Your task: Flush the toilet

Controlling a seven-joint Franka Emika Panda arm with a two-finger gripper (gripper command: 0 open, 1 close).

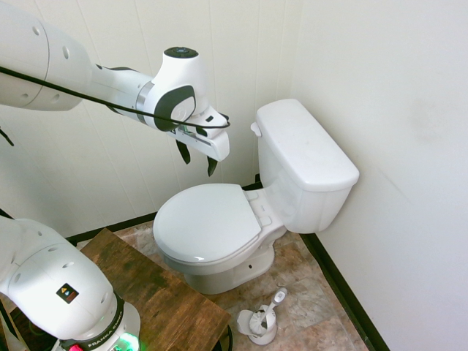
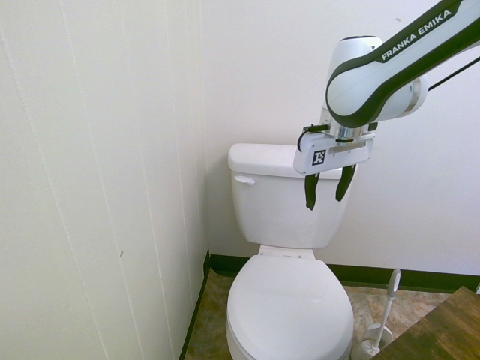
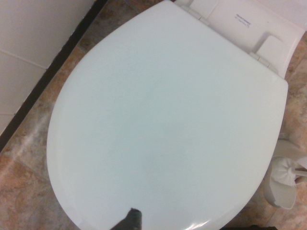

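The end effector (image 2: 329,186) hangs in the air above the closed seat lid (image 1: 207,221), its two dark fingers (image 1: 183,152) pointing down, parted by a moderate gap and holding nothing, touching nothing. The toilet (image 2: 289,202) stands against the back wall, and its small white flush lever (image 2: 244,180) sits on the tank (image 1: 303,164) front, at the upper corner nearest the panelled side wall. To do this well, the arm should probably travel toward that corner, settle one fingertip just over the lever's free end, then press straight down.

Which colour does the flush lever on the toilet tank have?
White, like the tank; the flush lever shows best in the second exterior view.
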